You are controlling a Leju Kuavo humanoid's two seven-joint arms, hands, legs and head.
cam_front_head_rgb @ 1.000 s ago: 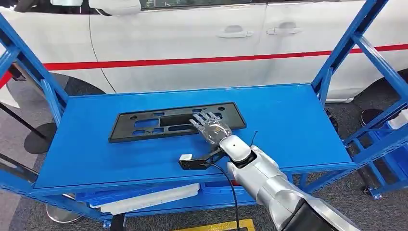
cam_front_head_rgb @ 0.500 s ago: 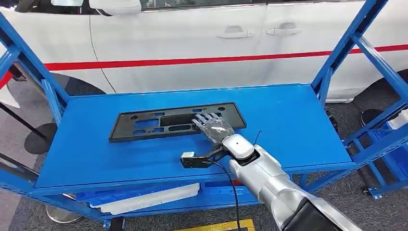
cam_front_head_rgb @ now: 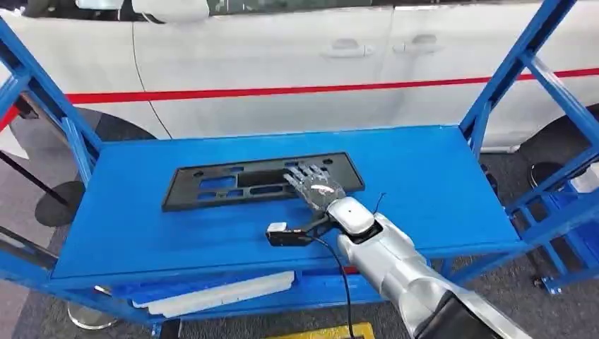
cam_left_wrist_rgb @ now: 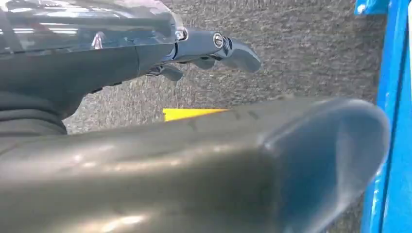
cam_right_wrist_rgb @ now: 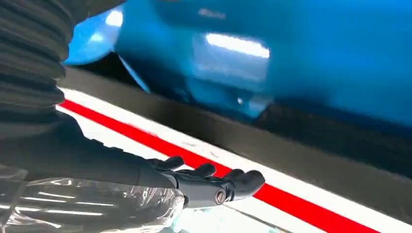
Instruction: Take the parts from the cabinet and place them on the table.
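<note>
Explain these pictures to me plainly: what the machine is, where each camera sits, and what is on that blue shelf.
This is a humanoid robot with two silver arms, each ending in a many-fingered hand. The wide picture comes from a camera high on its body, looking down at a blue shelf with a white car behind it. A flat black plastic part with cut-outs lies on the shelf. The right hand is stretched over the part's right end with fingers spread; it does not seem to grip it yet. The other two pictures come from cameras at the wrists. The left hand hangs over grey floor, holding nothing.
</note>
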